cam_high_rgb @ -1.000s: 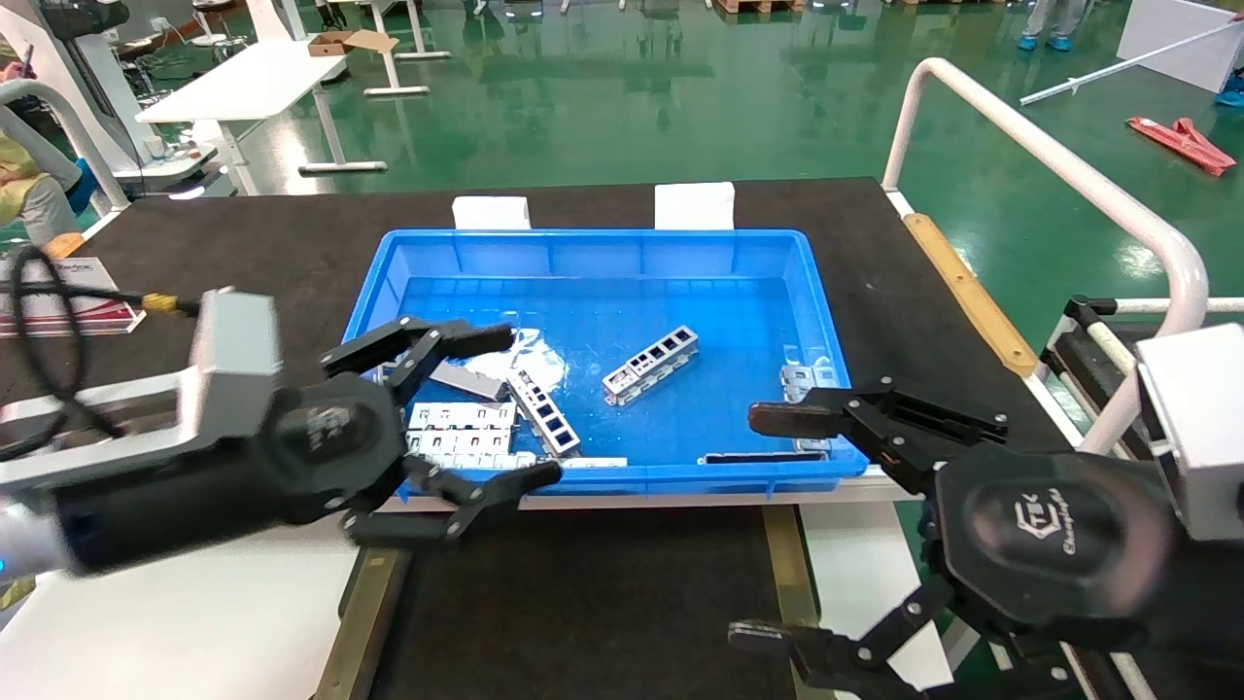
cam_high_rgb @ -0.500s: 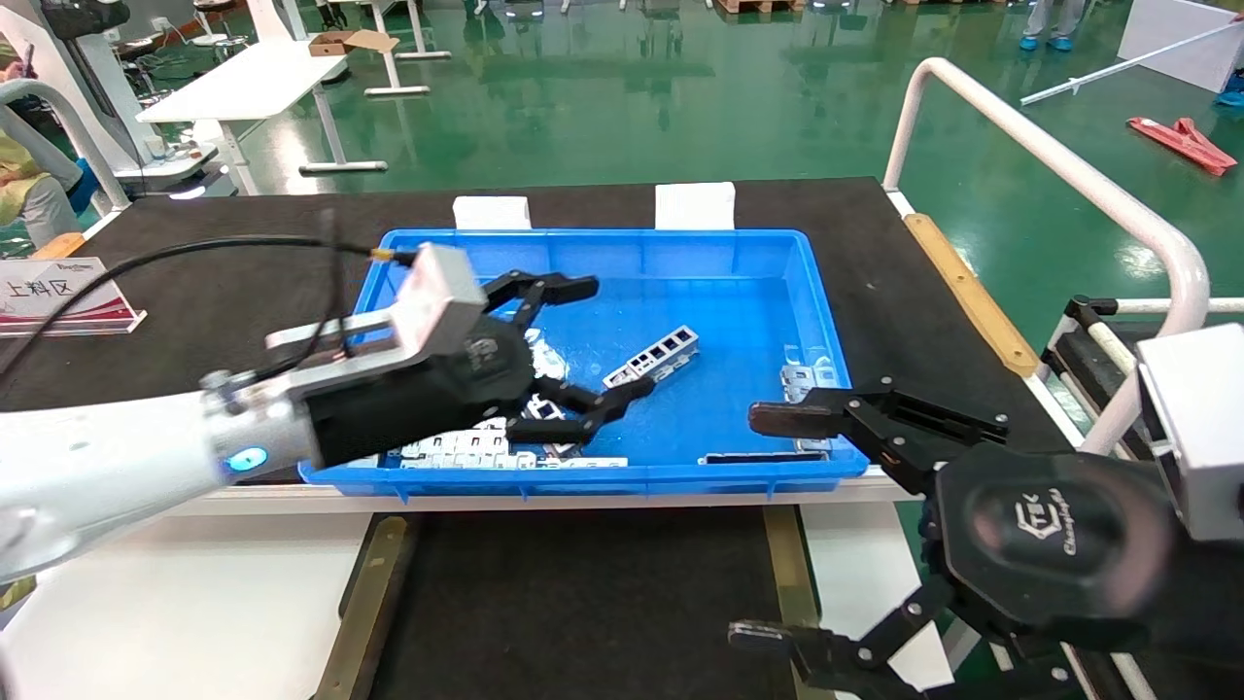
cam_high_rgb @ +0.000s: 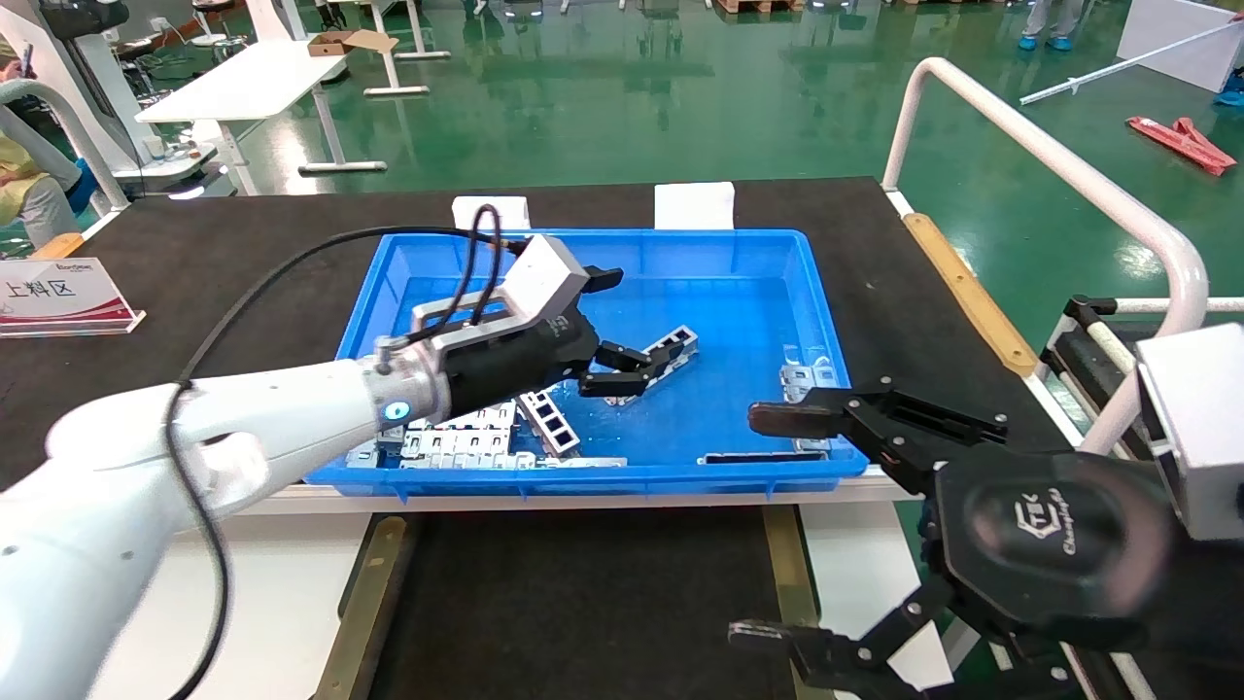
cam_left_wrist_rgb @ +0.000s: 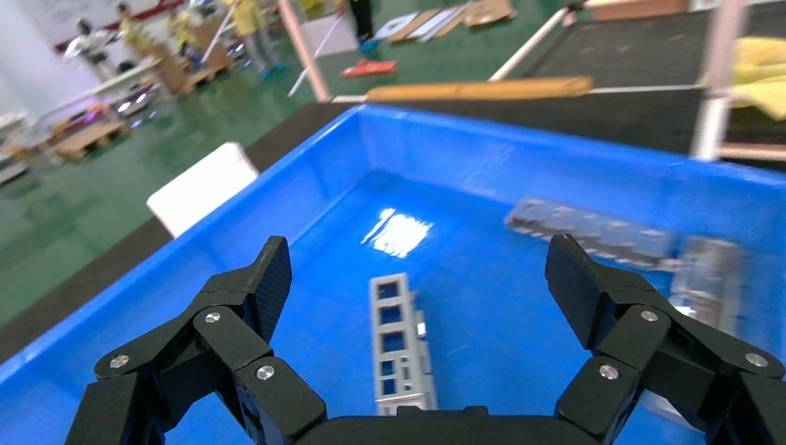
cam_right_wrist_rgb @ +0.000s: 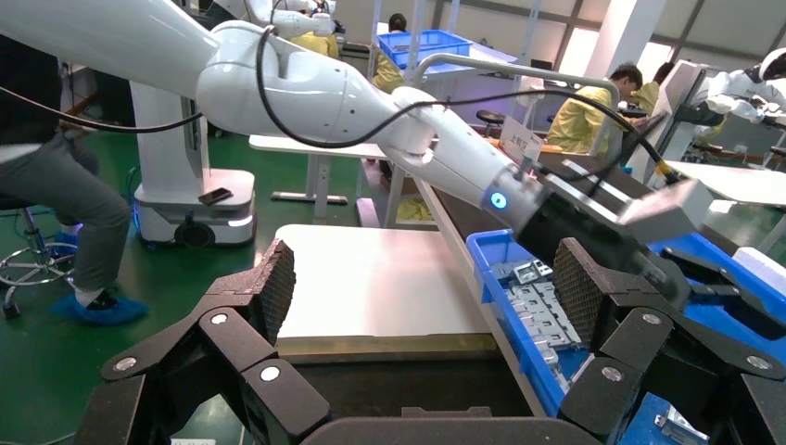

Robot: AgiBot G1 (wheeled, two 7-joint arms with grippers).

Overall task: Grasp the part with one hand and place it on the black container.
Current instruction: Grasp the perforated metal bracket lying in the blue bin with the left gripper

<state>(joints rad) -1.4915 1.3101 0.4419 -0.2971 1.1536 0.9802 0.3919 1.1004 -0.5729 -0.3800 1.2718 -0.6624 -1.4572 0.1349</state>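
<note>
The part (cam_high_rgb: pixel 677 344), a silver ladder-like channel bar, lies on the floor near the middle of the blue bin (cam_high_rgb: pixel 603 239). My left gripper (cam_high_rgb: pixel 637 319) is open over it, inside the bin, one finger on each side and not touching it. In the left wrist view the part (cam_left_wrist_rgb: pixel 400 348) lies lengthwise between the open fingers of the left gripper (cam_left_wrist_rgb: pixel 417 255). The black container (cam_high_rgb: pixel 583 603) lies in front of the bin with brass strips on its sides. My right gripper (cam_high_rgb: pixel 758 528) hangs open and empty over the container's right edge.
More silver parts lie in the bin's near-left corner (cam_high_rgb: pixel 457 433) and at its right wall (cam_high_rgb: pixel 802 379); a flat strip (cam_high_rgb: pixel 763 457) lies by the front wall. A white rail (cam_high_rgb: pixel 1050 156) runs along the right. A sign (cam_high_rgb: pixel 58 292) stands at the left.
My left gripper has swung from the bin's near-left corner forward and rightward into the bin, staying open, and now straddles the part. The right arm has not moved.
</note>
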